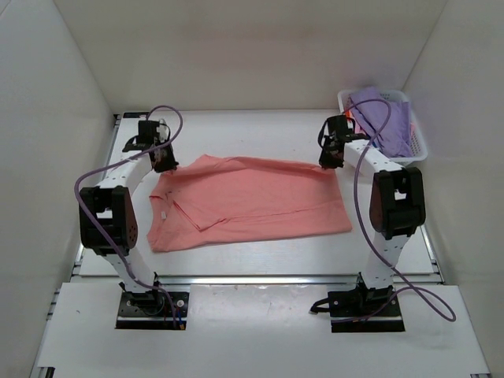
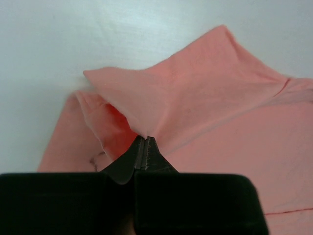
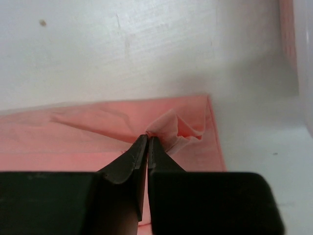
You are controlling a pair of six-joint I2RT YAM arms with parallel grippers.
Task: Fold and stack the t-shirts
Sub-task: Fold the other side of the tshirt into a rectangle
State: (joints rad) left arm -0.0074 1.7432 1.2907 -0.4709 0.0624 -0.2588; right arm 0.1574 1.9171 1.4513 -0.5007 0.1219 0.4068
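A salmon-pink t-shirt (image 1: pixel 252 205) lies spread across the middle of the table. My left gripper (image 1: pixel 164 161) is shut on its far left edge; in the left wrist view the gripper (image 2: pixel 145 138) pinches a raised fold of the shirt (image 2: pixel 205 98). My right gripper (image 1: pixel 331 160) is shut on the shirt's far right corner; in the right wrist view the gripper (image 3: pixel 147 137) pinches a bunched bit of the shirt (image 3: pixel 178 128). A lavender-purple t-shirt (image 1: pixel 383 120) lies in the basket at the back right.
A white plastic basket (image 1: pixel 419 150) stands at the far right corner of the table, just behind my right arm. White walls close in the table on the left, back and right. The table's front edge (image 1: pixel 252 277) runs before the arm bases.
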